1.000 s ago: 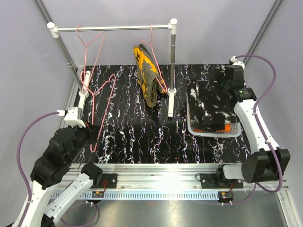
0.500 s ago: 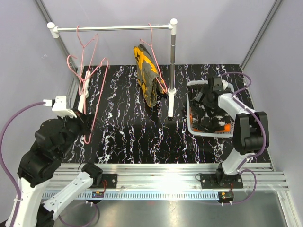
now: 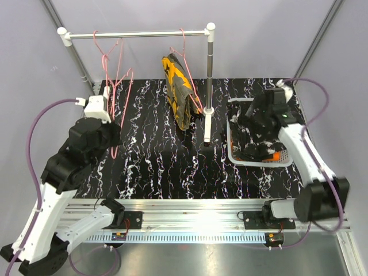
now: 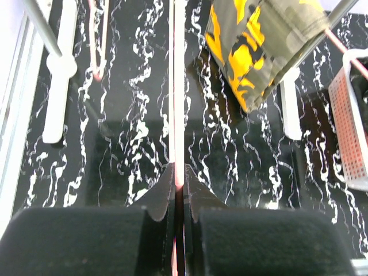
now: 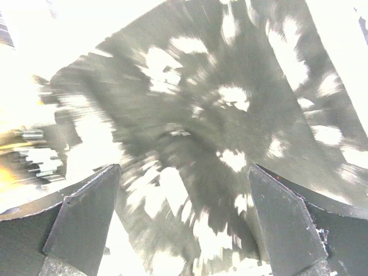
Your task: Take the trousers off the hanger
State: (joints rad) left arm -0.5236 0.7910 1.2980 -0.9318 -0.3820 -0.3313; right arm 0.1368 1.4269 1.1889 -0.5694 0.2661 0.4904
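The camouflage trousers [image 3: 178,92] hang on a pink hanger [image 3: 185,52] on the rail; they also show in the left wrist view [image 4: 259,46]. The black speckled trousers [image 3: 253,141] lie in the white basket [image 3: 230,150], with a bit of the orange trousers [image 3: 277,155] showing under them. My left gripper [image 3: 109,133] is shut on the lower bar of an empty pink hanger [image 3: 122,95], a thin pink wire between the jaws in the left wrist view [image 4: 179,86]. My right gripper [image 3: 256,118] is open just above the black trousers [image 5: 213,115].
The clothes rail [image 3: 149,34] stands on two posts, the right one [image 3: 209,86] between the camouflage trousers and the basket. Another empty pink hanger [image 3: 103,50] hangs at the rail's left end. The rack's white feet rest on the black marbled tabletop [image 3: 155,161].
My left arm has raised the empty hanger up and back toward the rail. The black trousers have dropped into the basket, and my right gripper has come a little lower over them, still open.
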